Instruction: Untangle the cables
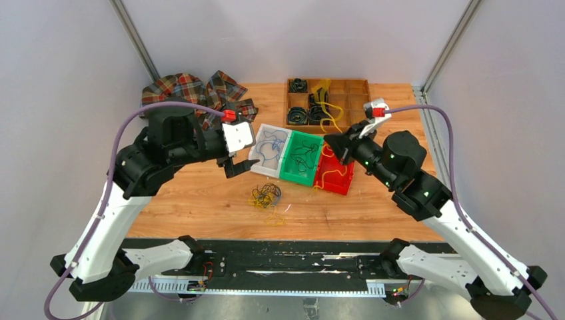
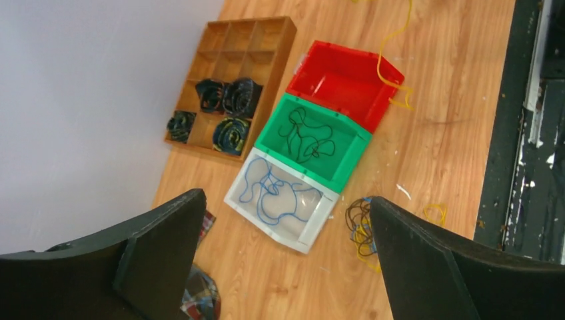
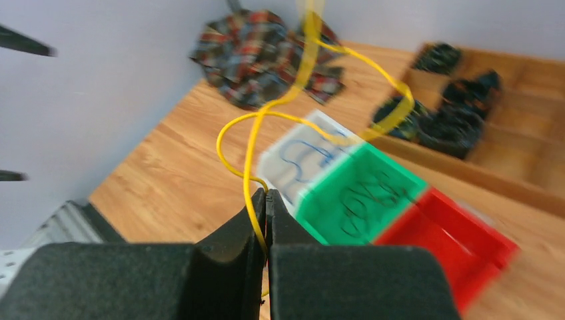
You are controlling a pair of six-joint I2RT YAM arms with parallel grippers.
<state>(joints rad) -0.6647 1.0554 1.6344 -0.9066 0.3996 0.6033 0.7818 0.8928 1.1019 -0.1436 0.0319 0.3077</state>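
Observation:
A small tangled clump of cables (image 1: 265, 195), yellow, blue and dark strands, lies on the wooden table in front of the bins; it also shows in the left wrist view (image 2: 360, 227). My right gripper (image 1: 331, 148) is shut on a yellow cable (image 3: 266, 120) and holds it raised over the red bin (image 1: 333, 187). The cable loops up from the jaws (image 3: 268, 200) and hangs across the red bin's edge (image 2: 385, 60). My left gripper (image 1: 241, 163) is open and empty, above the table beside the white bin (image 1: 265, 172), its fingers wide apart (image 2: 286, 198).
The white bin holds a blue cable (image 2: 270, 190); the green bin (image 1: 296, 179) holds a black cable (image 2: 306, 137). A wooden compartment tray (image 1: 346, 90) with thick black rolls stands behind. A plaid cloth (image 1: 193, 90) lies back left. A small yellow loop (image 2: 434, 212) lies near the clump.

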